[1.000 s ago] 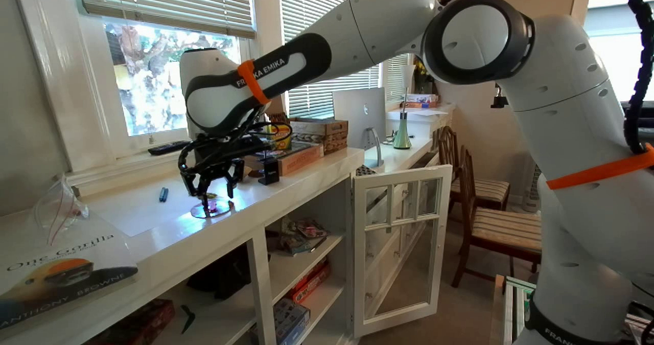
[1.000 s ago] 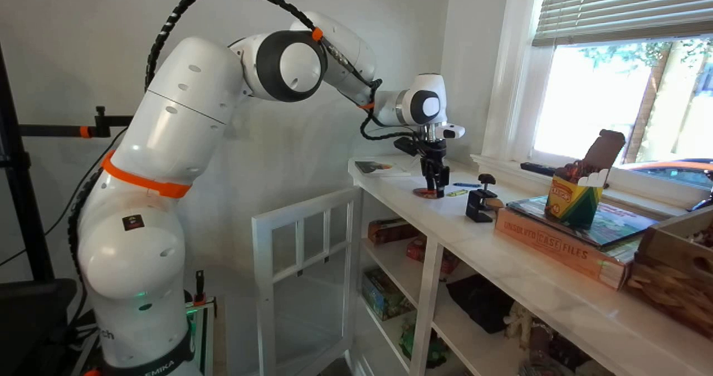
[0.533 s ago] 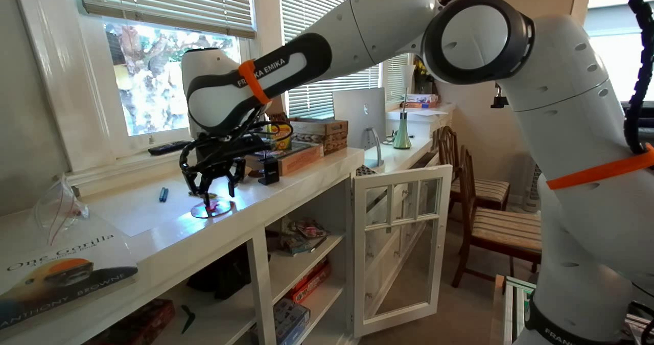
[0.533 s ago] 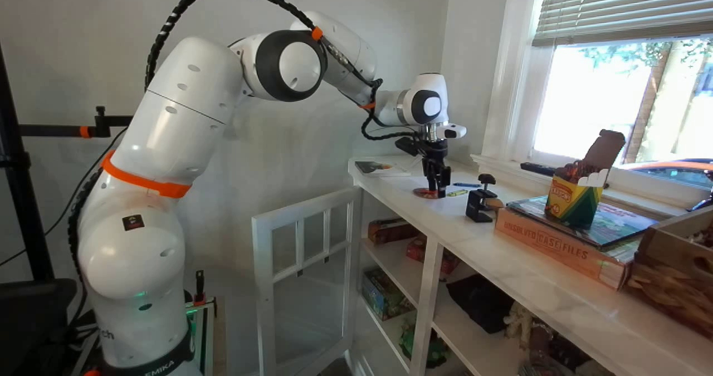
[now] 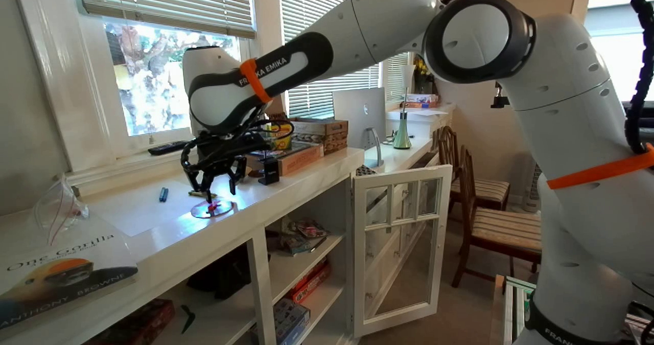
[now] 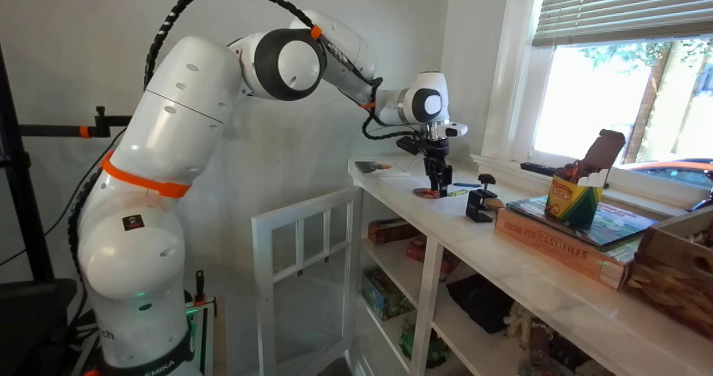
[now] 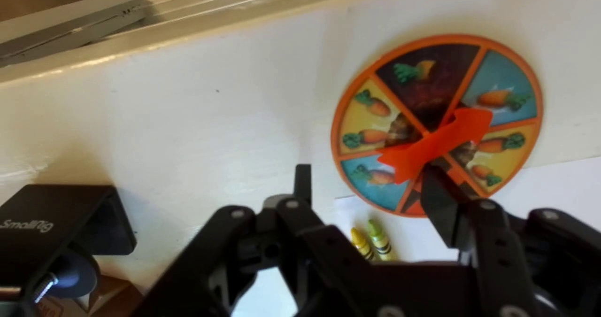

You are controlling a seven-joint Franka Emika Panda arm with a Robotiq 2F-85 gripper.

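Gaping wide and empty, pincer at carrot spinner, crayons just beside, black clamp near.

- In an exterior view: camera looks along the long white-painted counter from above its top, at the end with the white-covered picture book; white-and-black robot arm close at right.
- In an exterior view: camera looks back the opposite way, toward the pale grey wall; arm at left, brown wooden crate near at lower right.
- Both exterior views share arm, counter, open white glass-paned cabinet door.
- Wrist view: steeply down, very near the counter top; black two-fingered gripper enters from below.
- All three share flat round orange-rimmed spinner, black screw clamp.
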